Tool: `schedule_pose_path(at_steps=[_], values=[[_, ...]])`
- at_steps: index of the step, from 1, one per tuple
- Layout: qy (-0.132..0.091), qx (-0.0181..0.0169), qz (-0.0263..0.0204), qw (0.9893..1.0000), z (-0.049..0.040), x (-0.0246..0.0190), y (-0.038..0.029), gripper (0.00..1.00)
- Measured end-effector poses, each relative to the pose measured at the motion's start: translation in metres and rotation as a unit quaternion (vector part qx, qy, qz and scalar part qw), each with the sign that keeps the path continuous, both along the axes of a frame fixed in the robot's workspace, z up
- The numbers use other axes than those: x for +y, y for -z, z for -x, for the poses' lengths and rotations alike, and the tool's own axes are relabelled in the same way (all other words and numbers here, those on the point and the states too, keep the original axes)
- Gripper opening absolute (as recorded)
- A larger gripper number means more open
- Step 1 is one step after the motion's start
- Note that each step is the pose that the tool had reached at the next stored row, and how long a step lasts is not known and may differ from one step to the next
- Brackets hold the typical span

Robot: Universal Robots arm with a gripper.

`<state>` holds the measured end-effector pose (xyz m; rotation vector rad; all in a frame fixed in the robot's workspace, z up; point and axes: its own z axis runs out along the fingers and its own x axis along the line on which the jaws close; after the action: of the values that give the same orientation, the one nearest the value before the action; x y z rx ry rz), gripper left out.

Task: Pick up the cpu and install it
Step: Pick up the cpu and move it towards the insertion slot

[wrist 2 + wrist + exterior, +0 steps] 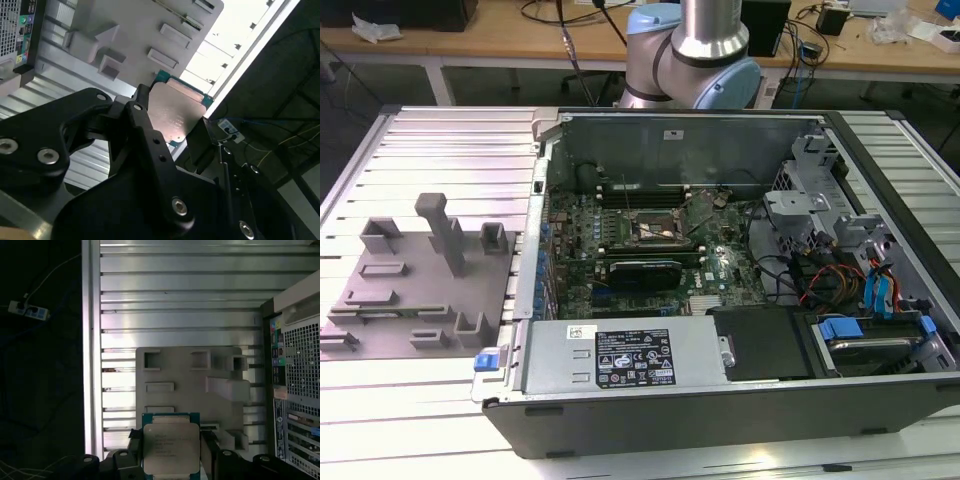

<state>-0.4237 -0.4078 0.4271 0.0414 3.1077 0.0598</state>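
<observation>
The cpu [171,452] is a thin square chip with a silvery top and a green rim. It sits between the black fingers of my gripper [171,440], which is shut on its two opposite edges. In the second wrist view the cpu [175,112] shows tilted in the gripper [172,117], high above the ribbed table. Below it lies the grey plastic fixture plate [192,372]. The black-framed socket [655,232] sits in the middle of the motherboard inside the open computer case [720,400].
The grey fixture plate [410,290] with raised blocks lies on the ribbed metal table [440,130] at the exterior view's left. Drive cages and cables [840,260] fill the case's right side. The arm's base [705,40] stands behind the case.
</observation>
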Motion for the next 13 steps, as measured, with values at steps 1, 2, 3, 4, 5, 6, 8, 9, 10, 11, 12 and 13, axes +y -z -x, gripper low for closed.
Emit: schedule_pose_path(at_steps=[1, 2, 3, 4, 5, 6, 8, 9, 10, 11, 12, 13], values=[[0.000, 0.0000, 0.0006, 1.0000, 0.0000, 0.0000, -0.0019, 0.55], [0.000, 0.0000, 0.0014, 1.0000, 0.0000, 0.0000, -0.0028, 0.55], [0.000, -0.0001, 0.0017, 1.0000, 0.0000, 0.0000, -0.0027, 0.55], [0.000, -0.0001, 0.0018, 1.0000, 0.0000, 0.0000, -0.0027, 0.55], [0.000, -0.0001, 0.0018, 1.0000, 0.0000, 0.0000, -0.0028, 0.55], [0.000, 0.0000, 0.0019, 1.0000, 0.0000, 0.0000, -0.0029, 0.55], [0.000, 0.0000, 0.0019, 1.0000, -0.0001, 0.0000, -0.0029, 0.55], [0.000, 0.0000, 0.0019, 1.0000, -0.0007, 0.0001, -0.0029, 0.55], [0.000, 0.0001, 0.0019, 1.0000, -0.0016, 0.0001, -0.0030, 0.55], [0.000, 0.0000, 0.0019, 1.0000, -0.0027, 0.0000, -0.0029, 0.55], [0.000, 0.0000, 0.0019, 1.0000, -0.0038, 0.0000, -0.0028, 0.55], [0.000, 0.0000, 0.0019, 1.0000, -0.0059, 0.0000, -0.0029, 0.55]])
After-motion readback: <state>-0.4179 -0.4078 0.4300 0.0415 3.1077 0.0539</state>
